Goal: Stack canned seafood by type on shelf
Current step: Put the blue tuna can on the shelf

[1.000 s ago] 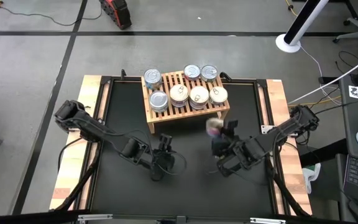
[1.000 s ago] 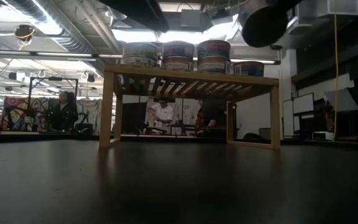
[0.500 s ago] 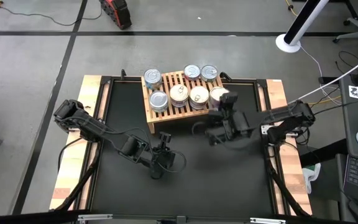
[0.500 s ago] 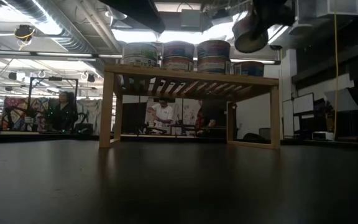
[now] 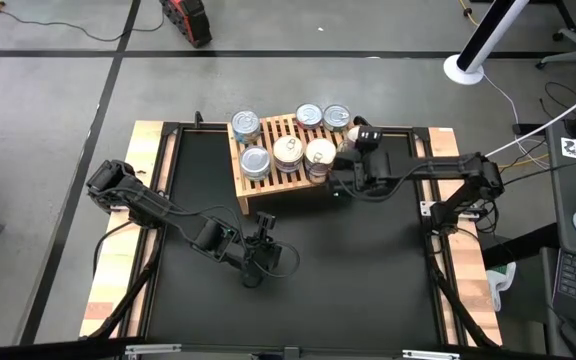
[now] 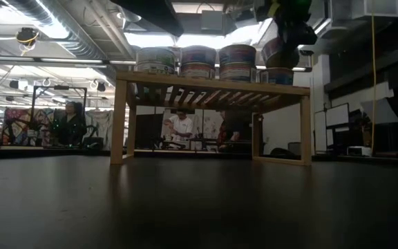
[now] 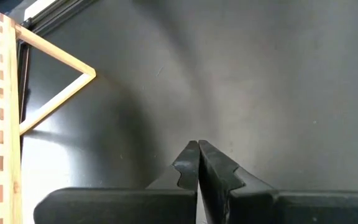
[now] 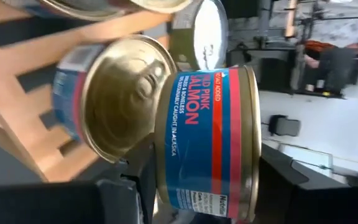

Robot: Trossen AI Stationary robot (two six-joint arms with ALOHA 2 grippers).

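Note:
The light-wood shelf [image 5: 278, 182] stands at the table's far side with several tins of canned seafood [image 5: 290, 152] on its slats. My right gripper [image 5: 351, 150] reaches in from the right over the shelf's right end, shut on a blue-and-red salmon tin [image 8: 197, 137]. That tin hangs just above a gold-lidded tin [image 8: 123, 99] resting on the shelf. In the low view the held tin [image 6: 280, 50] shows over the shelf's right corner. My left gripper [image 5: 258, 258] is shut, low over the bare tabletop in front of the shelf. My right gripper pinches the salmon tin across its two flat ends, with one finger by the lower end [image 8: 160, 180] and the other by the upper end [image 8: 252, 186]. The fingers come level from the table's right side. The tin sits upright, lifted clear above the shelf's right-end tin.
Black tabletop [image 5: 348, 270] lies open in front of the shelf. Wooden side rails [image 5: 133, 220] run along the table's left and right. The shelf's front leg [image 7: 55, 93] shows in the left wrist view. People sit in the room beyond [image 6: 179, 124].
My right gripper has carried the salmon tin from over the tabletop in front of the shelf's right end, up and toward the far edge, to above the right-end tin. Its arm has stretched out level, and the tin, tilted on the way, now stands upright.

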